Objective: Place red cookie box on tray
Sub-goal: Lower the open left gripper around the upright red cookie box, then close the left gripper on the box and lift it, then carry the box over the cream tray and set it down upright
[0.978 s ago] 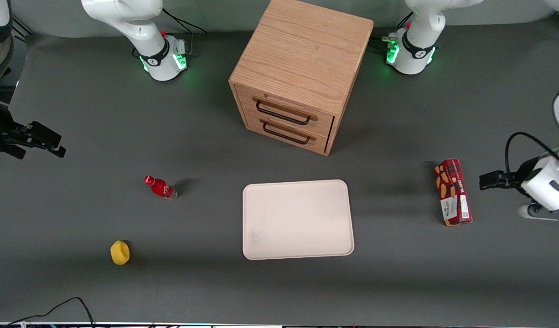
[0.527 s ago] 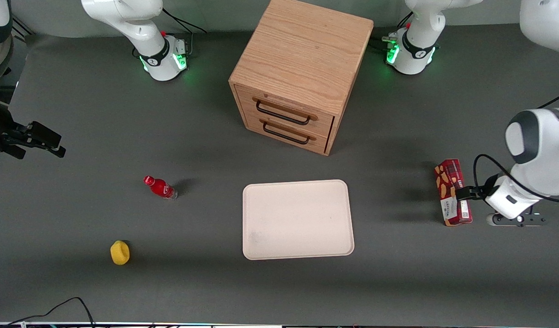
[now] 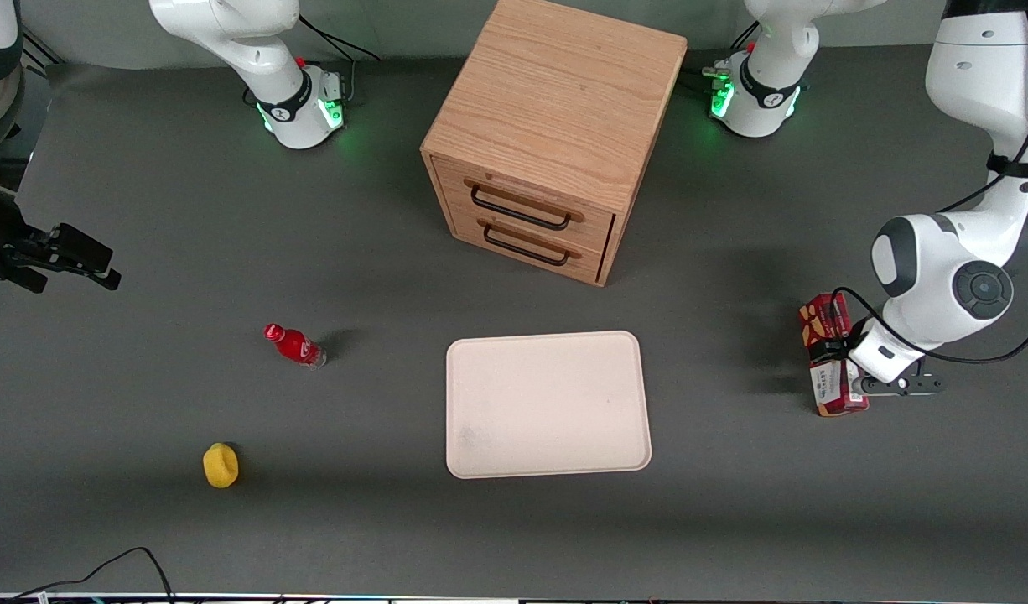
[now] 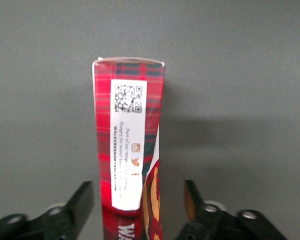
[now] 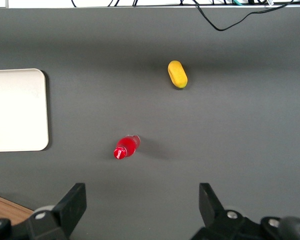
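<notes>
Now your gripper (image 4: 139, 205) hangs over the red cookie box (image 3: 828, 362), fingers (image 4: 82, 200) spread wide either side, gripping nothing; the tray (image 3: 547, 403) holds nothing.

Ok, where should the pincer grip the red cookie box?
Across its narrow width, from above. The red cookie box lies flat and long, and the open pincer hangs straddling it, a finger beside each long side.
</notes>
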`<state>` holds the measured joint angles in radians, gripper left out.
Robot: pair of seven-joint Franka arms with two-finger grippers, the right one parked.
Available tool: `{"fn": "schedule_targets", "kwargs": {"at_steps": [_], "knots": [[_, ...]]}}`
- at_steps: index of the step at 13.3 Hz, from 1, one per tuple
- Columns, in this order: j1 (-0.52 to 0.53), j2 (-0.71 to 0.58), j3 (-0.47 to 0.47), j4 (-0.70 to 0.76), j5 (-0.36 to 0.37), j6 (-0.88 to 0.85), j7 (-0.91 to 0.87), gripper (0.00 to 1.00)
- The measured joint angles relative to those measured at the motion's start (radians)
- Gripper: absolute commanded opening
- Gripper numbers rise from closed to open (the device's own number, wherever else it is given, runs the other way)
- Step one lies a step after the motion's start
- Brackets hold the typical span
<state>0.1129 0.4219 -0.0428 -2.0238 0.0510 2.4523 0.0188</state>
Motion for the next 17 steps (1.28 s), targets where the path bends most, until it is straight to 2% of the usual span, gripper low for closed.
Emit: {"fn": "schedule_targets", "kwargs": {"at_steps": [2,4,8,10,13,17], "knots": [[-0.002,-0.004,-0.003,0.009,0.01,-0.006,0.0,0.0],[-0.022,-0.015,-0.011,0.084,0.012,-0.109,-0.026,0.0],[-0.157,0.003,-0.019,0.406,0.012,-0.452,-0.2,0.0],[-0.233,0.04,-0.022,0.545,0.012,-0.541,-0.308,0.0],[-0.333,0.107,-0.025,0.641,0.012,-0.575,-0.435,0.0],[-0.456,0.236,-0.023,0.734,0.016,-0.57,-0.49,0.0]]}}
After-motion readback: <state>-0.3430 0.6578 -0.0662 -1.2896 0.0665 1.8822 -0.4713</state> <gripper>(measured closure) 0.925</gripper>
